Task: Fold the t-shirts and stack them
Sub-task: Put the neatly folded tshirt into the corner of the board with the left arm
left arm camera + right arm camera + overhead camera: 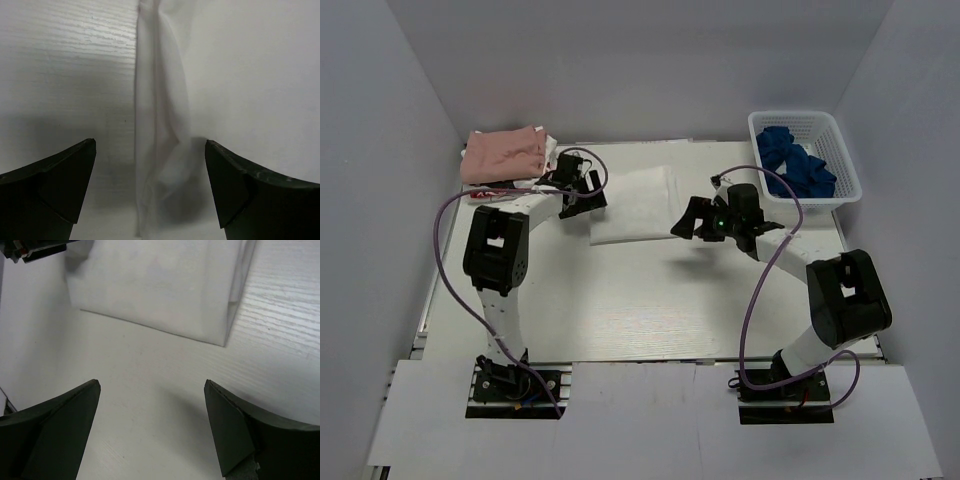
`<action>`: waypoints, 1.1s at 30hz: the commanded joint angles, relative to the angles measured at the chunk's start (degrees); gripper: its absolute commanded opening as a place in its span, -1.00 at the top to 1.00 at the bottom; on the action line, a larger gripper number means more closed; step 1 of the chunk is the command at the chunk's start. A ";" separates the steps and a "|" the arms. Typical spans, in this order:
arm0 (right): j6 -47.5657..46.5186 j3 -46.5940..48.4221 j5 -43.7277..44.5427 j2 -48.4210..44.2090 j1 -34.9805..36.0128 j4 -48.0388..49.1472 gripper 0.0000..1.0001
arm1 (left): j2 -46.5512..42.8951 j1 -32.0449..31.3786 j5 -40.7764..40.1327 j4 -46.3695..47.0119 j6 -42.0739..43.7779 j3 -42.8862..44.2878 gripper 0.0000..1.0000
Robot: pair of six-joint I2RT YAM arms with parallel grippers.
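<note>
A folded white t-shirt (632, 205) lies flat at the table's middle back. My left gripper (588, 197) is open at its left edge; in the left wrist view the shirt's folded edge (160, 115) runs between the open fingers (60, 175), not gripped. My right gripper (686, 224) is open and empty just right of the shirt, over bare table (150, 405); the shirt (160, 285) lies ahead of it. A folded dusty-pink t-shirt (503, 155) lies at the back left on top of a white-and-red one, of which only an edge (480, 193) shows.
A white basket (847, 170) holding blue cloth (798, 163) stands at the back right. Grey walls enclose the table on three sides. The left arm's cable (445, 240) loops along the left side, the right arm's cable (755, 300) over the table's right side.
</note>
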 commanded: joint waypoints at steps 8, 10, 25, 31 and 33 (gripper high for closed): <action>-2.84 0.67 6.35 -2.70 -0.32 -4.59 -0.81 | 9.12 -1.24 9.94 3.20 7.70 4.29 -0.49; -2.84 0.49 7.23 -3.22 -0.32 -5.38 -0.81 | 10.96 -1.24 9.95 4.27 8.59 3.49 -0.12; -7.14 -3.46 15.67 -9.99 -0.93 -6.18 -0.81 | 5.44 -1.24 -8.76 1.80 32.99 15.62 1.00; -7.94 -4.43 19.89 -11.84 -0.85 -6.61 -0.81 | -4.23 -0.18 -12.89 8.92 44.43 11.05 1.00; -8.38 -4.17 20.77 -11.75 -1.02 -7.14 -0.81 | -5.81 0.43 -15.17 11.99 46.20 9.65 1.00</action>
